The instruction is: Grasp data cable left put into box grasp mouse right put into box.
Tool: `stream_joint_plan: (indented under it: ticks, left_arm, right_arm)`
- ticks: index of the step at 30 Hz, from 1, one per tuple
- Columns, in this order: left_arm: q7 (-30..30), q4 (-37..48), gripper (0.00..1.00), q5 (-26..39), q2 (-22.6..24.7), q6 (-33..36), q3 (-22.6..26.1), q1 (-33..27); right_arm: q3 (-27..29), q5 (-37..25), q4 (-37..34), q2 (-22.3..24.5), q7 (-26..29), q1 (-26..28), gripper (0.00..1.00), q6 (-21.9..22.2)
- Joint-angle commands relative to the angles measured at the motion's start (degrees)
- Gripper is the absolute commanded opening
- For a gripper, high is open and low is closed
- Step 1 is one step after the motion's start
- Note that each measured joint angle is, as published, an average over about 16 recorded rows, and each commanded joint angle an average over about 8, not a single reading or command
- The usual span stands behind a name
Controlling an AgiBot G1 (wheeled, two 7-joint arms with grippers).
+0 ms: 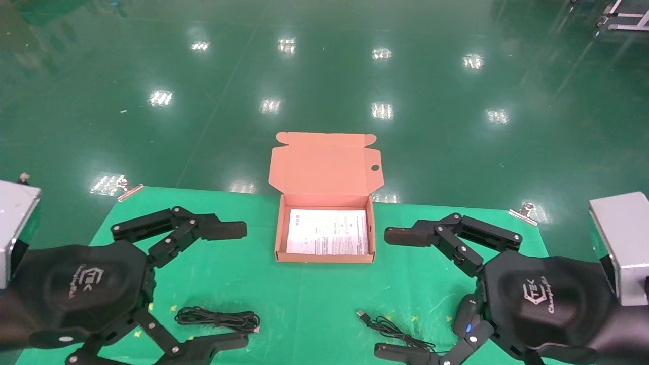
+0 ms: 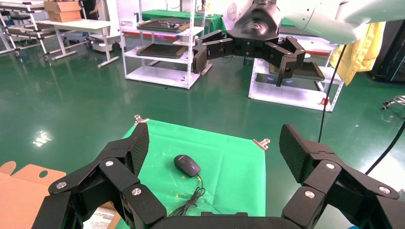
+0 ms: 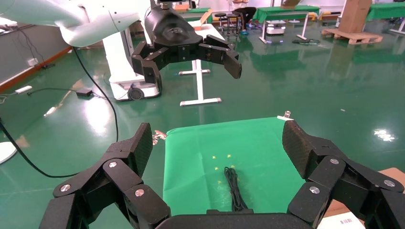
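Observation:
The salmon-orange box (image 1: 282,230) stands open at the table's far middle, lid (image 1: 324,165) up, a white leaflet (image 1: 327,232) inside. The data cable (image 1: 218,319), a black looped bundle, lies near the front left; it also shows in the right wrist view (image 3: 233,191). The black mouse (image 1: 464,313) lies front right, partly hidden under my right hand, its cord (image 1: 393,328) trailing left; the left wrist view shows it whole (image 2: 187,165). My left gripper (image 1: 228,286) is open and empty above the cable. My right gripper (image 1: 395,294) is open and empty above the cord.
A green cloth (image 1: 314,299) covers the table, held by metal clips (image 1: 129,188) at its far corners. Grey parts of my arms show at both side edges. Shiny green floor lies beyond. Shelving racks (image 2: 162,43) show far off in the left wrist view.

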Motion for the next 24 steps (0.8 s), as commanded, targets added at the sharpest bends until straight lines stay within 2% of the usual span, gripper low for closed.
stream_joint_plan:
  ticks: [1, 17, 24]
  left_arm:
    - [0.00, 0.00, 1.00, 0.00, 0.00, 0.00, 0.00, 0.00]
    - [0.00, 0.01, 1.00, 0.03, 0.02, -0.02, 0.01, -0.01]
    - [-0.69, 0.07, 1.00, 2.51, -0.57, 0.21, 1.07, -0.92]
  right_arm:
    - [0.00, 0.00, 0.00, 0.00, 0.00, 0.00, 1.00, 0.00]
    - [0.00, -0.06, 0.01, 0.03, -0.02, 0.02, 1.00, 0.01]
    - [-1.04, -4.56, 1.42, 1.04, -1.07, 1.82, 1.00, -0.14]
